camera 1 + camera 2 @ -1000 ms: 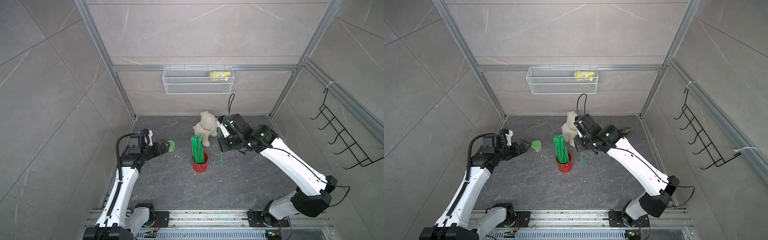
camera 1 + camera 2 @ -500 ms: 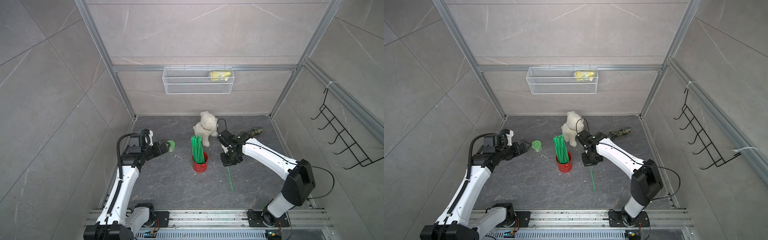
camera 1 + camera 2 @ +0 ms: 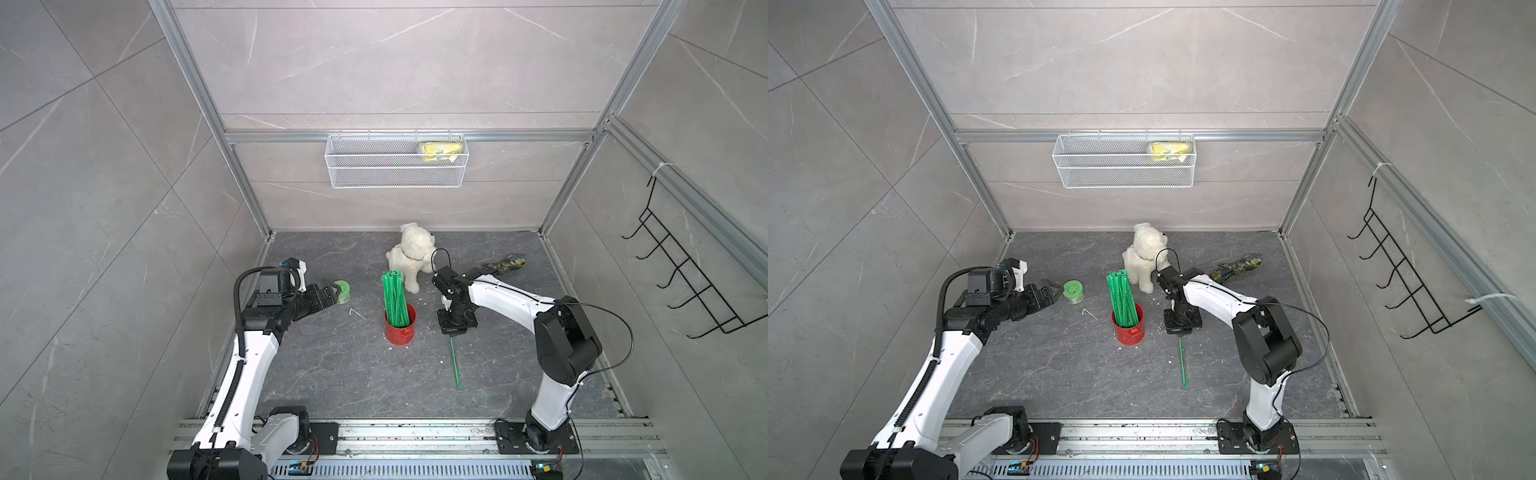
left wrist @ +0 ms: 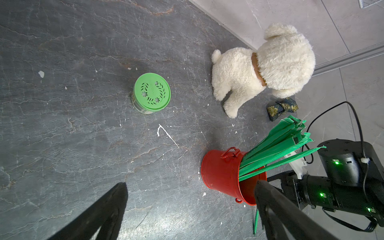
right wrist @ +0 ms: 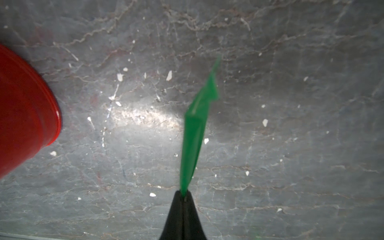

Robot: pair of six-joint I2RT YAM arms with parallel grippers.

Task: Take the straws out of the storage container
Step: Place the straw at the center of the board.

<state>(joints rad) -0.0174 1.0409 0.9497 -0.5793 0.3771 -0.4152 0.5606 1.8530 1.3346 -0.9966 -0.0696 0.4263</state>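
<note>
The storage container, a red can [image 3: 400, 329] [image 3: 1128, 327] [image 4: 221, 173], stands mid-floor with a bundle of green straws [image 3: 394, 297] [image 3: 1121, 298] [image 4: 276, 143] upright in it. Just right of the can, my right gripper [image 3: 452, 331] [image 3: 1179, 331] [image 5: 183, 193] points down at the floor and is shut on one end of a single straw [image 3: 455, 362] [image 3: 1182, 362] [image 5: 195, 128]. That straw runs low over the floor toward the front rail. Well left of the can, my left gripper [image 3: 332, 291] [image 3: 1054, 289] [image 4: 191, 184] hangs open and holds nothing.
A green-lidded jar [image 3: 343, 290] [image 4: 151, 93] sits just beyond the left gripper. Behind the can stands a white plush dog [image 3: 411, 257], and a patterned cloth bundle [image 3: 505, 264] lies back right. A wire basket [image 3: 395, 160] hangs on the back wall and a black hook rack [image 3: 681, 286] on the right wall.
The right gripper came down from beside the dog to the floor right of the can, carrying the single straw, which now stretches toward the front. The left arm has not moved.
</note>
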